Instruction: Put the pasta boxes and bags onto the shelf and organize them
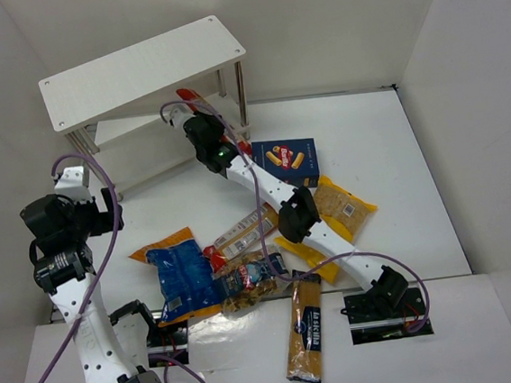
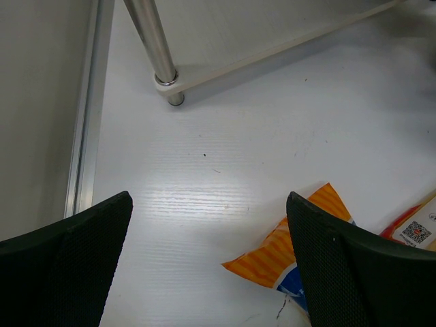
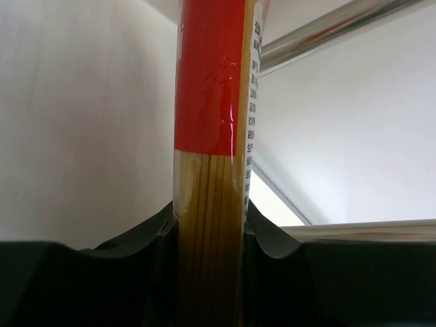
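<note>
The right gripper (image 3: 211,235) is pinching the red-and-clear spaghetti pack (image 3: 208,82) inside the shelf's opening, upper centre; I'd be levelling it before letting it go. The left gripper (image 2: 208,266) is hanging wide open.

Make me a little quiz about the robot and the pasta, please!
1. Fill in: the blue box lies on the ____, not on the shelf.
2. What do the right jaws grip? A) yellow bag B) red spaghetti pack C) blue box
3. True or false: the left jaws hold the yellow bag.

Key: 1. table. 2. B. 3. False, they are open and empty.
</note>
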Controlling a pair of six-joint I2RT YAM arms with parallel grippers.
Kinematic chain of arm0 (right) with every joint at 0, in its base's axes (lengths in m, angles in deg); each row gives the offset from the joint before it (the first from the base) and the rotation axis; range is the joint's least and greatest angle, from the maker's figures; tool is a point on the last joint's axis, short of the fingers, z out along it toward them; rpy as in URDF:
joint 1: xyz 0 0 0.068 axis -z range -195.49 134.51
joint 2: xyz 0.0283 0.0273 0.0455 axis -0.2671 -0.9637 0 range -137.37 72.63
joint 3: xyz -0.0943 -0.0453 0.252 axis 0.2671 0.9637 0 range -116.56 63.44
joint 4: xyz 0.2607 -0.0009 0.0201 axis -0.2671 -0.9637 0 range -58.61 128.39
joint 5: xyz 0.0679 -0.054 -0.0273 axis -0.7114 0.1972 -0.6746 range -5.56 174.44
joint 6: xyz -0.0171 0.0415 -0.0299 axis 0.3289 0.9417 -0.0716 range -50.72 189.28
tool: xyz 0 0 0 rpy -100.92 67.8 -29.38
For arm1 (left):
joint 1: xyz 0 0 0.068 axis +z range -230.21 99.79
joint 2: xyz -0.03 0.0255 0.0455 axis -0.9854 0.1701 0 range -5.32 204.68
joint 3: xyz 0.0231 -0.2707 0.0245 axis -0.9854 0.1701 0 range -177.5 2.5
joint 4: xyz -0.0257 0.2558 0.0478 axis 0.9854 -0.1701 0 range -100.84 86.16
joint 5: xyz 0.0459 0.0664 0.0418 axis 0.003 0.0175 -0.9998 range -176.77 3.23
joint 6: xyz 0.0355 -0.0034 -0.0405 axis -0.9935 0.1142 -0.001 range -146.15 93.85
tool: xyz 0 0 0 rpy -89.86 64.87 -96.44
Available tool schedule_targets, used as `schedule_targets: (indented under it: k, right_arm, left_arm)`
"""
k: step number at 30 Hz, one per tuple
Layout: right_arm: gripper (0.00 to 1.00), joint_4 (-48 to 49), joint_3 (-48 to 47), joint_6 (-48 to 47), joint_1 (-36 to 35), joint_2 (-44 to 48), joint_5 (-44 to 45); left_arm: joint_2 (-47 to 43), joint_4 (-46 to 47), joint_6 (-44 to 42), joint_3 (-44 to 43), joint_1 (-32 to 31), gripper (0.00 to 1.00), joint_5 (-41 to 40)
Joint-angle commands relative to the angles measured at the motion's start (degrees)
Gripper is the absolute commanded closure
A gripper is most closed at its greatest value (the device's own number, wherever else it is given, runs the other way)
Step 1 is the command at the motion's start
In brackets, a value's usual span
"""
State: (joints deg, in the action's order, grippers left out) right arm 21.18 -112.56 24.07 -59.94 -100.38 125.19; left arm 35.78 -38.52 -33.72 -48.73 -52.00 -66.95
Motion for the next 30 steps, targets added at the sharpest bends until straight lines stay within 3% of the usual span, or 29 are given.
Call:
schedule_targets:
  k: [1,9,13,19,24,30]
  right_arm:
    - [0.81,13.4,-3.8,-2.9,1.3,1.9,3.8]
    - [0.64,16.2,-3.8,-4.5,1.8,-0.3,3.8]
    - [0.43,17.3,-3.8,-5.1,1.8,-0.8,3.8]
    - [0.26,18.7,-3.8,-5.1,1.8,-0.8,3.8]
    - [0.23,15.0,-3.8,-1.2,1.8,1.8,3.8]
    - [0.22,-0.2,-3.8,6.9,0.0,6.6,1.3]
  left_arm:
    - [-1.1,1.6,-1.2,0.2,0.4,0.01,1.4]
    - [-1.1,1.6,-1.2,0.2,0.4,0.01,1.9]
    - [-1.1,1.6,-1.2,0.2,0.4,0.01,1.9]
    - [-1.1,1.6,-1.2,0.2,1.0,0.01,1.9]
    - [-1.1,1.6,-1.2,0.2,1.0,0.01,1.9]
    - [-1.6,1.6,-1.2,0.2,1.0,0.01,2.4]
